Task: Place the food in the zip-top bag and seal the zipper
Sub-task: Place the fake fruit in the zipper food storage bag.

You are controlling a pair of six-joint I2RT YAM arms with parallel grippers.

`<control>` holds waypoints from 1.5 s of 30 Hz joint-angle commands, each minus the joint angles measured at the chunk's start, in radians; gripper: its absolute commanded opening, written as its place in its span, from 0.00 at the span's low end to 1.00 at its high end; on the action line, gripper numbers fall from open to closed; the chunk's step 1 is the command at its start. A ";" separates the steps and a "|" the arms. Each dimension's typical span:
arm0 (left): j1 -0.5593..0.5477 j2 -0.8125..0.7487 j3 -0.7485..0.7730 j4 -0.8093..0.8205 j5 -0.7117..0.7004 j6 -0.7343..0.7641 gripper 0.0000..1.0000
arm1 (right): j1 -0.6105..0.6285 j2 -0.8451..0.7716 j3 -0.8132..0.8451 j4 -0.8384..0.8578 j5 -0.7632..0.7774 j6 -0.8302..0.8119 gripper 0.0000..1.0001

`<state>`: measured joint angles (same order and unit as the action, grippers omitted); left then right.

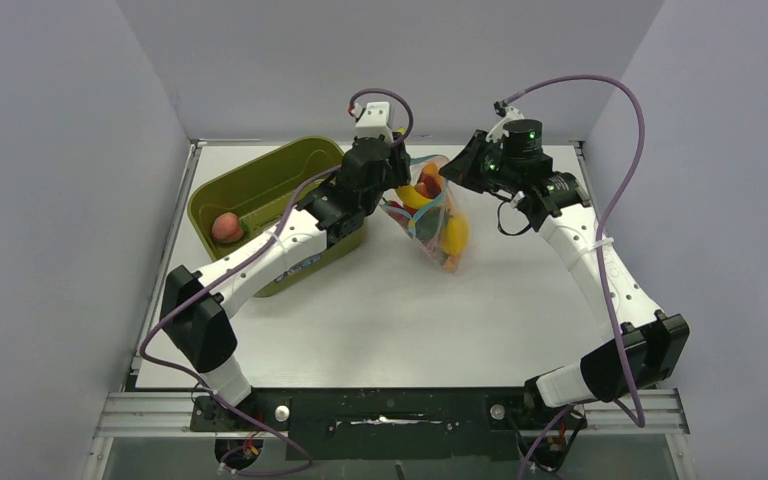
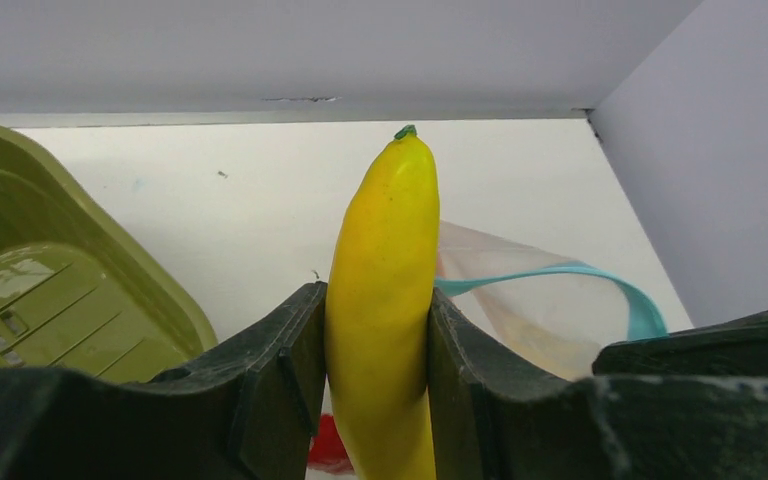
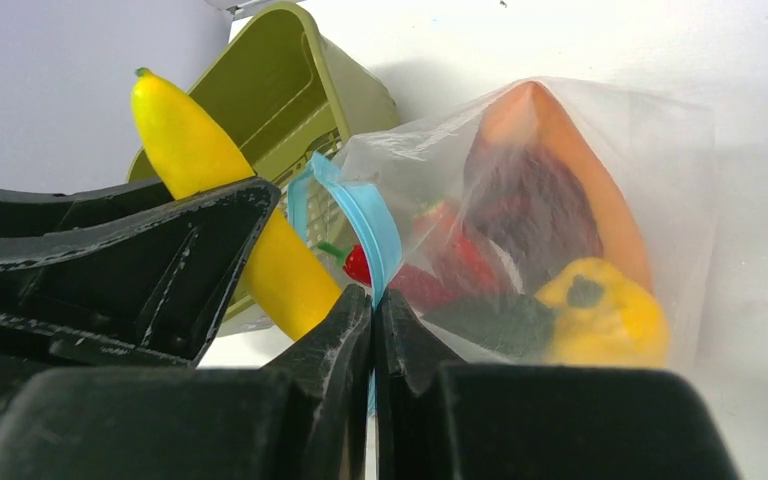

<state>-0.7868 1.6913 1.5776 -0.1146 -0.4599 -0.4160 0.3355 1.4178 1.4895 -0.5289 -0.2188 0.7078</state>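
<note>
Left gripper (image 2: 375,310) closed halfway on the yellow banana (image 2: 385,230), one finger on each side of its middle, green tip pointing away. Right gripper (image 3: 372,305) pinched tight on the zipper (image 3: 365,215), lifting one lip of the zip-top bag (image 3: 660,180). Already inside the bag: an orange piece (image 3: 620,200), a dark piece (image 3: 530,200), a red piece (image 3: 440,240) and a yellow pepper (image 3: 600,320). Banana just beside the open mouth, not yet inside. Bag hanging between the two grippers, just to the right of the olive-green bin (image 3: 280,70), over the far half of the table (image 1: 380,320); not possible to tell if its bottom rests there. One peach-coloured piece (image 1: 226,227) lying in the bin. Probably the step in hand: putting the banana in. To do it well, aim the lower end of the banana at the gap between the blue lips and enter lengthwise, not across, given the narrow and floppy mouth. Hold the right pinch firm and a little raised, to hold the mouth open. Release the left fingers only with most of the banana below the strip; otherwise, risk of sliding out onto the table. Avoid pressing on the held lip: danger of pulling it from the pinch.
</note>
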 commanded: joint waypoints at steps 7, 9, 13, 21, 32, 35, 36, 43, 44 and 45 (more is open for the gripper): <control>0.041 -0.130 -0.119 0.251 0.268 -0.110 0.48 | 0.001 0.002 0.057 0.087 -0.013 0.031 0.00; 0.089 -0.167 -0.169 0.277 0.369 -0.191 0.49 | 0.000 0.000 0.057 0.087 -0.011 0.032 0.00; 0.215 -0.234 -0.257 0.326 0.549 -0.305 0.50 | -0.011 -0.003 0.056 0.092 -0.015 0.035 0.00; 0.329 -0.262 -0.233 0.275 0.820 -0.226 0.49 | -0.020 -0.015 0.051 0.123 -0.053 0.023 0.00; 0.341 -0.150 -0.192 0.288 1.031 -0.241 0.37 | -0.020 -0.019 0.049 0.152 -0.083 0.013 0.00; 0.337 -0.127 -0.178 0.298 1.026 -0.242 0.35 | -0.021 -0.019 0.053 0.153 -0.088 0.013 0.00; 0.334 -0.119 -0.175 0.302 1.027 -0.242 0.34 | -0.020 -0.018 0.055 0.153 -0.089 0.013 0.00; 0.287 -0.088 -0.186 0.337 0.991 -0.229 0.33 | -0.018 -0.014 0.065 0.153 -0.096 0.011 0.00; 0.279 -0.082 -0.184 0.334 0.979 -0.219 0.33 | -0.018 -0.014 0.064 0.153 -0.098 0.013 0.00; 0.270 -0.079 -0.182 0.329 0.964 -0.207 0.33 | -0.018 -0.013 0.064 0.154 -0.101 0.014 0.00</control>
<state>-0.4839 1.6020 1.3418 0.1482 0.5156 -0.6487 0.3202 1.4433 1.4906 -0.4648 -0.2867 0.7227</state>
